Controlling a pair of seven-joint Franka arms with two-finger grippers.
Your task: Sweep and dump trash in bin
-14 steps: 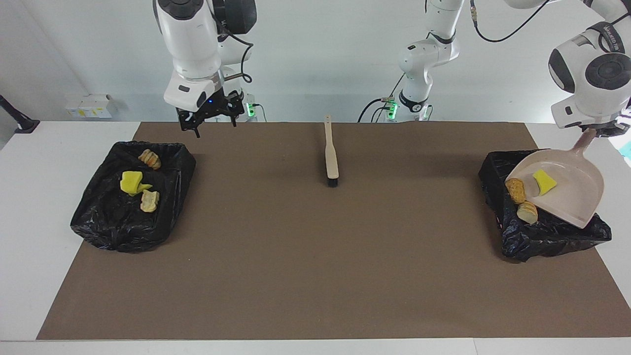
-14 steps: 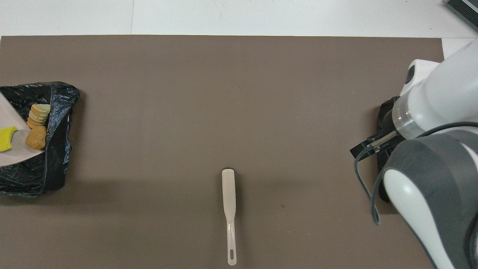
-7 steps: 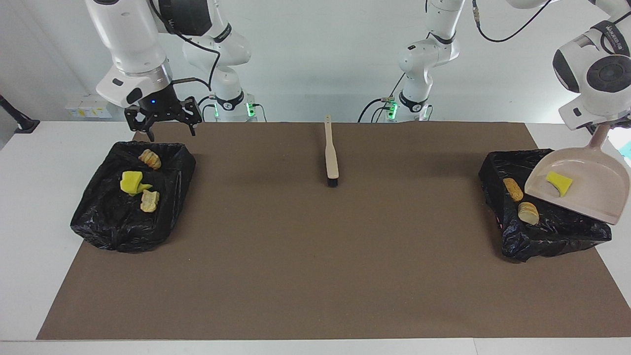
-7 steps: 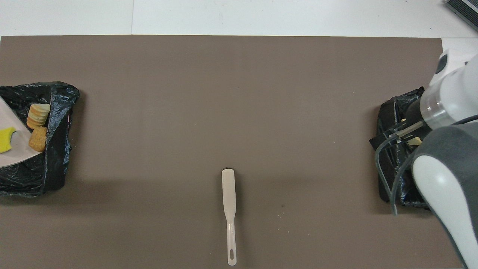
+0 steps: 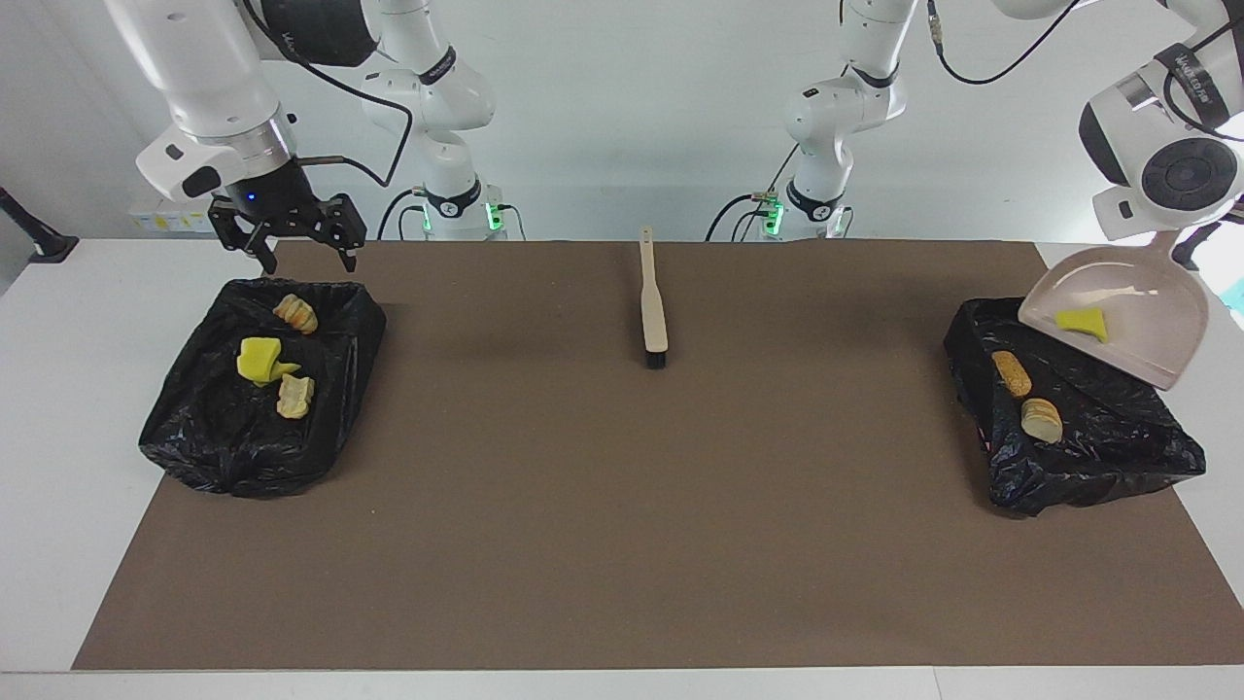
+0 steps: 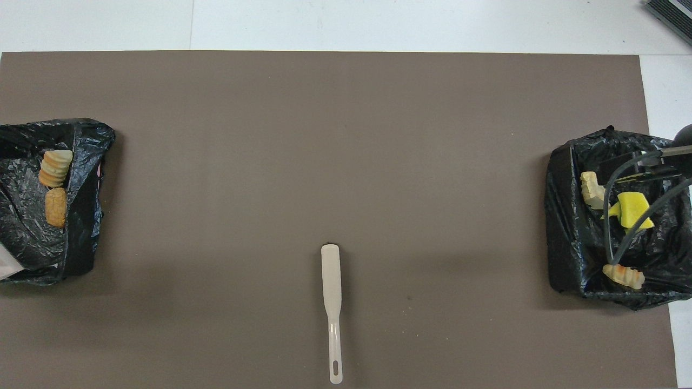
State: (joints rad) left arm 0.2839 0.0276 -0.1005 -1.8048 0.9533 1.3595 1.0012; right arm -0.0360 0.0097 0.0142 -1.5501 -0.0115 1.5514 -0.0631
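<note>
My left gripper [image 5: 1179, 245] is shut on the handle of the beige dustpan [image 5: 1137, 326], which hangs tilted over the black-lined bin [image 5: 1088, 457] at the left arm's end. One yellow-green scrap of trash [image 5: 1082, 322] lies in the pan. Two tan bread lumps [image 5: 1012, 373] [image 5: 1042, 420] lie in that bin [image 6: 86, 216]. My right gripper [image 5: 306, 261] is open and empty over the second bin [image 5: 194, 437], which holds three pieces [image 5: 260, 360]. The brush [image 5: 653, 301] lies loose on the mat.
A brown mat [image 5: 622, 506] covers most of the white table. The brush [image 6: 331, 292] lies midway between the bins, near the robots' edge, handle toward them. The right arm's cable hangs over the second bin [image 6: 565, 243].
The left arm raised the dustpan and drew it toward the robots; one bread lump slid into the bin, where the other already lay, the yellow scrap stayed. The right gripper swung toward its end of the table, over its bin.
</note>
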